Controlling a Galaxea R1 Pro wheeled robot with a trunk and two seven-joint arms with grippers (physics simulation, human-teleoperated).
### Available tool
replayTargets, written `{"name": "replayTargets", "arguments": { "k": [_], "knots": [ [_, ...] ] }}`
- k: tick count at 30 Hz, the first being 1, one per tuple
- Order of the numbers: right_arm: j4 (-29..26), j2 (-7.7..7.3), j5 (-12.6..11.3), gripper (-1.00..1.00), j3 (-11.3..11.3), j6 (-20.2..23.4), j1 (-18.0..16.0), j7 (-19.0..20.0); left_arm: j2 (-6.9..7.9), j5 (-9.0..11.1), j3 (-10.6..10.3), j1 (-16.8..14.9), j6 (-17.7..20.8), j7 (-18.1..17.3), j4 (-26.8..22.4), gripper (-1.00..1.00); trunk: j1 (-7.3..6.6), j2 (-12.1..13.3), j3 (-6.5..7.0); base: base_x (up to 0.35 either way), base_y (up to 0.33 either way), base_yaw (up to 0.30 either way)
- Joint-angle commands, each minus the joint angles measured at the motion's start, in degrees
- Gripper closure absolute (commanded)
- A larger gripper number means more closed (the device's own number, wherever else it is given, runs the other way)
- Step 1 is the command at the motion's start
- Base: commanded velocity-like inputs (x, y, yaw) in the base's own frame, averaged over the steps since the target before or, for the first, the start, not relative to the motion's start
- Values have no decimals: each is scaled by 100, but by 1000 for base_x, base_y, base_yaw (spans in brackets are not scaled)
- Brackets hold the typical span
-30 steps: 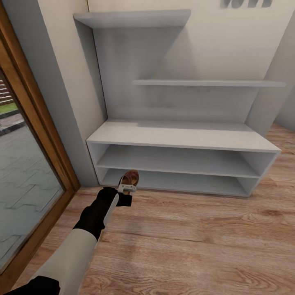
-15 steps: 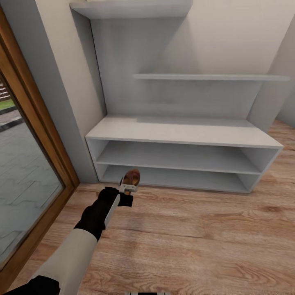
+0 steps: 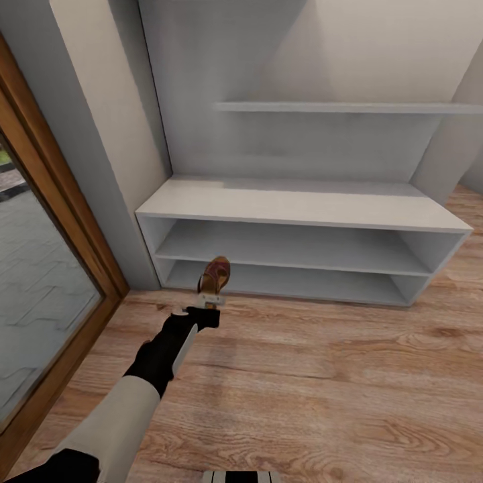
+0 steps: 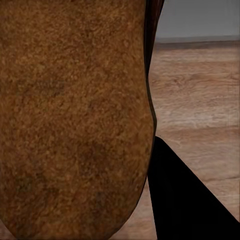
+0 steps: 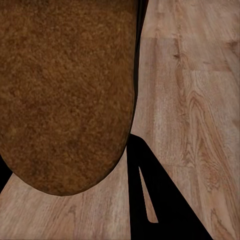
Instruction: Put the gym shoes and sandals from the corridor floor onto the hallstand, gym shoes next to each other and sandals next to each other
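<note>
Gripping sandal, left tool near hallstand; right tool state unclear.

Head camera looks down at hallstand; wrist cameras hug sandal soles.

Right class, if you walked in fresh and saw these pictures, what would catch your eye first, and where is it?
First, the brown sandal held up by the left gripper at the end of the outstretched arm, just in front of the left end of the hallstand. Next, the hallstand itself, pale grey against the wall, with two long open shelf levels. A second brown sandal looms close in the right wrist view, above the wood floor.
</note>
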Motion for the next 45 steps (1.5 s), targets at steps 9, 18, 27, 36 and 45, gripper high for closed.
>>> {"name": "replayTargets", "arguments": {
  "k": [9,18,27,36,45],
  "knots": [
    [-7,-2,45,100,-10,29,-7,41,0,-19,4,5,-856,32,403,100,-1,-2,-6,0,0,0],
    [-7,-2,45,100,-9,29,-7,41,-1,-2,12,6,-1416,36,780,100,-1,-2,-6,80,0,0],
    [-7,-2,45,100,-9,29,-7,41,-1,0,17,6,-1422,36,793,100,-1,-2,-6,333,0,0],
    [-7,-2,45,100,-9,29,-7,41,-1,0,17,6,-1423,36,790,100,-1,-2,-6,344,0,0],
    [-7,-2,45,100,-9,29,-7,41,-1,0,17,6,-1423,36,784,100,-1,-2,-6,343,0,0]
  ]
}}
